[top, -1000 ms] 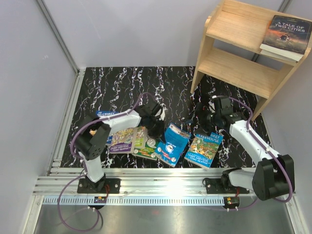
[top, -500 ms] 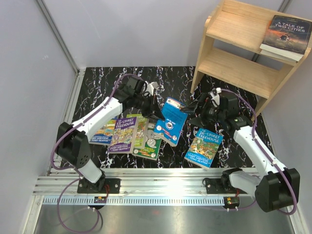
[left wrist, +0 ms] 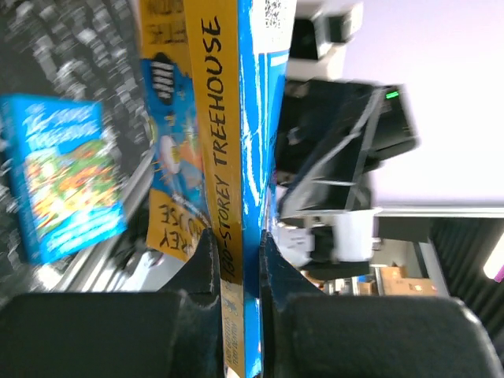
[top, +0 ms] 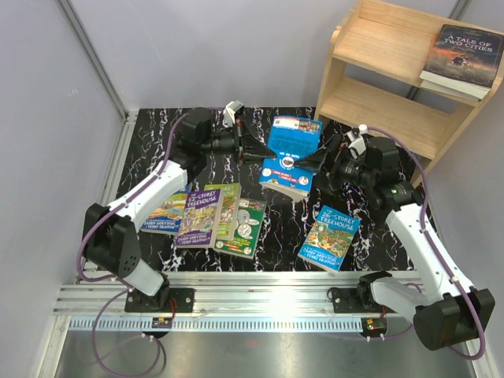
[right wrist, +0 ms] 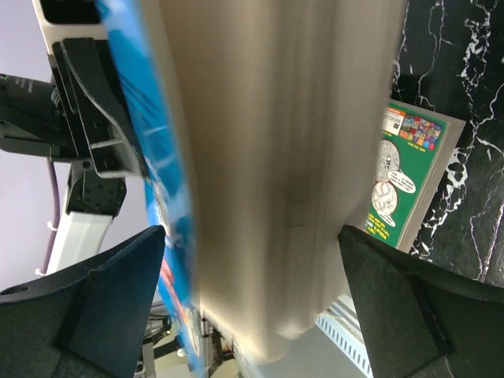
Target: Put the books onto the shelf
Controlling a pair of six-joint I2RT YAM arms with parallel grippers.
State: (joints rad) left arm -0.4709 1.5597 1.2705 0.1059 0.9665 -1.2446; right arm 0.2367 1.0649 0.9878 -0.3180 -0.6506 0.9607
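Note:
A blue "Treehouse" book (top: 290,156) with a yellow spine (left wrist: 224,157) hangs in the air over the middle of the table. My left gripper (top: 262,151) (left wrist: 236,260) is shut on its spine edge. My right gripper (top: 320,157) (right wrist: 252,232) is open, and its wide jaws straddle the same book's page edge (right wrist: 268,173). Several more books (top: 206,216) lie flat at the front left, and another blue one (top: 331,236) lies at the front right. The wooden shelf (top: 386,110) stands at the back right with the dark "A Tale of Two Cities" (top: 463,57) on top.
A green book (right wrist: 405,181) lies on the black marbled table (top: 173,142) below my right gripper. The front blue book (left wrist: 63,177) also shows in the left wrist view. Grey walls close in the left side and the back, and a metal rail (top: 260,295) runs along the front.
My left arm has lifted the blue book off the table and carried it back towards the shelf. My right arm has risen and brought its open jaws round the book's far edge.

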